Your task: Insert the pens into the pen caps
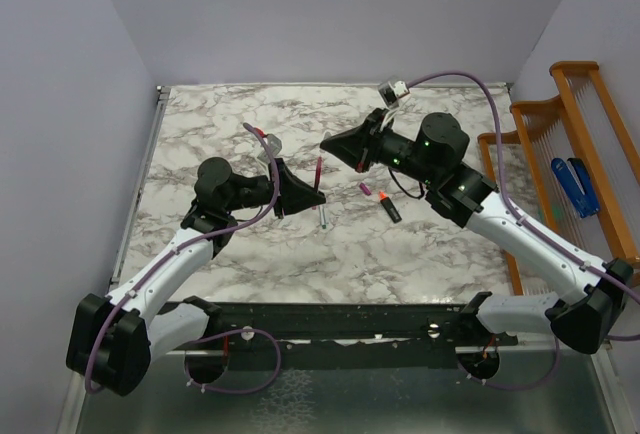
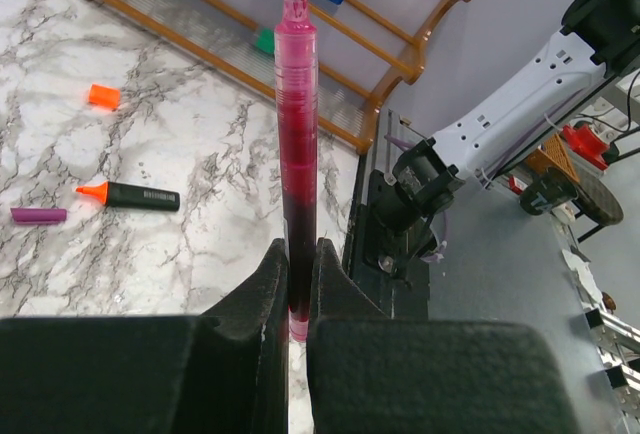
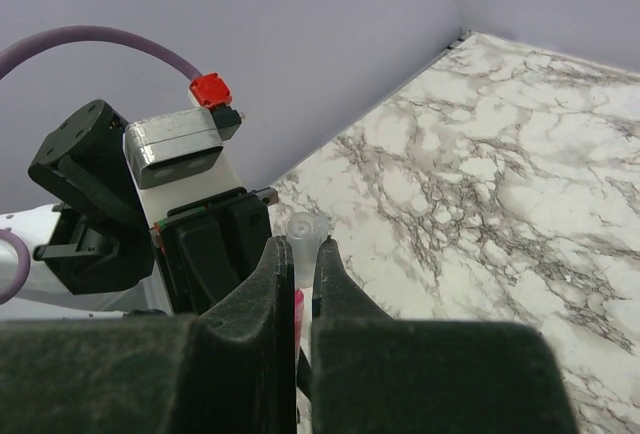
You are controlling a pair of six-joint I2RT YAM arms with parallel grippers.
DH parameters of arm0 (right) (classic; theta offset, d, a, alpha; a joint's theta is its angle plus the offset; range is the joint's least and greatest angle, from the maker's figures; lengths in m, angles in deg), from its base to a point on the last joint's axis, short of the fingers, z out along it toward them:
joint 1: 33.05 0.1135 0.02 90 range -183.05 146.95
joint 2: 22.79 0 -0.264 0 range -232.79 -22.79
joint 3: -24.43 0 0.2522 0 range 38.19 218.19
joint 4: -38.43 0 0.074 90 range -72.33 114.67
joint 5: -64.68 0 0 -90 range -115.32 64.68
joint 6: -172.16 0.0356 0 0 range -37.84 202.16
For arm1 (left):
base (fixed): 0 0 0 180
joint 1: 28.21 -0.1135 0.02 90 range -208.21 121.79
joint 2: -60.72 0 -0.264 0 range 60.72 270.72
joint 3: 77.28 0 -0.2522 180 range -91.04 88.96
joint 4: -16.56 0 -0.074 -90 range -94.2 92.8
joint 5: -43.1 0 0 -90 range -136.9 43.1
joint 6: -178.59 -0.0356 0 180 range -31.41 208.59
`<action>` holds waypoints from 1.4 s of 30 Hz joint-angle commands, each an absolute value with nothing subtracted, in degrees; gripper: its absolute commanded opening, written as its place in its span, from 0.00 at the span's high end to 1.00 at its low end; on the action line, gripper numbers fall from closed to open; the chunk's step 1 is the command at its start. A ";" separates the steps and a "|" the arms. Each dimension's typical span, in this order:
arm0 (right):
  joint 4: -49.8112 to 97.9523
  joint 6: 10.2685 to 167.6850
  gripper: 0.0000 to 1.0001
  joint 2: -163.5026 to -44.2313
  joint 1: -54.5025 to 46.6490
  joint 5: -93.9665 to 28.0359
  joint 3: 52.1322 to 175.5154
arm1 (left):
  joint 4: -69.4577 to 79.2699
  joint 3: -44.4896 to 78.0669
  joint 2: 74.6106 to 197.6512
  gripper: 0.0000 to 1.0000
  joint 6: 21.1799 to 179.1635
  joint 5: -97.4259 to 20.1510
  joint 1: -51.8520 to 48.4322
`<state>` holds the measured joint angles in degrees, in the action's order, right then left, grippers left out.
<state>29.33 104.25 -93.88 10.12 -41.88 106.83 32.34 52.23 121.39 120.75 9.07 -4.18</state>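
Note:
My left gripper [image 1: 314, 195] [image 2: 300, 249] is shut on the lower end of the slim red-pink pen [image 1: 319, 170] [image 2: 298, 124], whose white tip points away from the jaws. My right gripper [image 1: 326, 143] [image 3: 298, 246] is shut on a small clear cap [image 3: 309, 232] just beyond that tip, with a bit of pink showing below the cap. On the marble lie the silver-grey pen [image 1: 324, 216], the black marker with orange end [image 1: 391, 207] [image 2: 130, 195], a magenta-purple cap [image 1: 366, 190] [image 2: 38, 215] and an orange cap [image 2: 103, 96].
A wooden rack [image 1: 560, 144] [image 2: 330, 64] stands along the table's right side and holds a blue object [image 1: 575, 186]. The table's metal frame [image 1: 330, 319] runs along the near edge between the arm bases. Lavender-grey walls close in the left and back.

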 commanded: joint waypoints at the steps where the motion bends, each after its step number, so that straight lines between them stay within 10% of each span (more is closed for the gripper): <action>1: 30.29 102.81 1.00 -94.69 10.60 -41.06 108.50 | 33.92 50.68 120.61 1.00 120.76 10.48 -3.95; 42: 18.61 96.98 1.00 -93.45 12.63 -45.78 107.61 | 33.92 47.81 122.98 1.00 119.57 10.43 -4.61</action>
